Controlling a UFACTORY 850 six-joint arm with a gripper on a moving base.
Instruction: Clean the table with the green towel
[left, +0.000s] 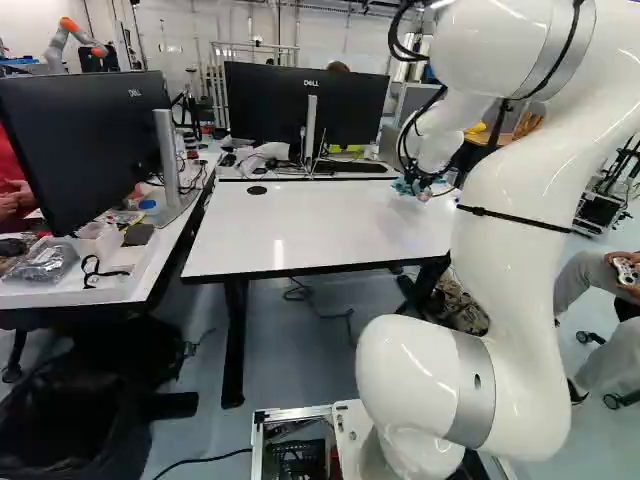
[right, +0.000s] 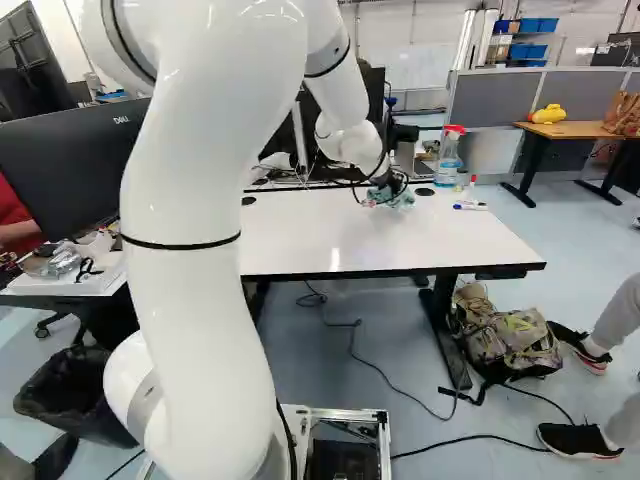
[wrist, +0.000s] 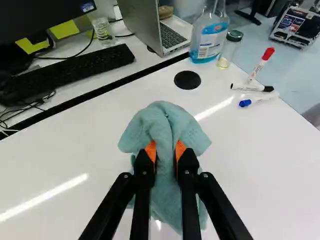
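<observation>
In the right base view, the black gripper (right: 391, 188) hangs at the end of the white arm (right: 205, 290), over the far part of the white table (right: 330, 232), with the green towel (right: 397, 200) bunched at its fingertips. To its right are a spray bottle (right: 449, 162) and some markers; a backpack (right: 512, 342) sits on the floor by the table's leg.

In the left base view, the towel shows toward the right end of the same table. A monitor (left: 300, 105) stands beyond it on the next desk, and another monitor (left: 85, 140) is at the left.

In the wrist view, the two fingers are clamped on the towel, orange pads (wrist: 180, 150) pressing from both sides, with cloth spreading ahead of and below them. I cannot tell how much of it touches the table. Ahead are a round black cover (wrist: 187, 80), the spray bottle and a small jar (wrist: 229, 50). Near them are an upright red-capped marker (wrist: 261, 65), a black-capped marker (wrist: 250, 87) and a blue-capped marker (wrist: 259, 99)
</observation>
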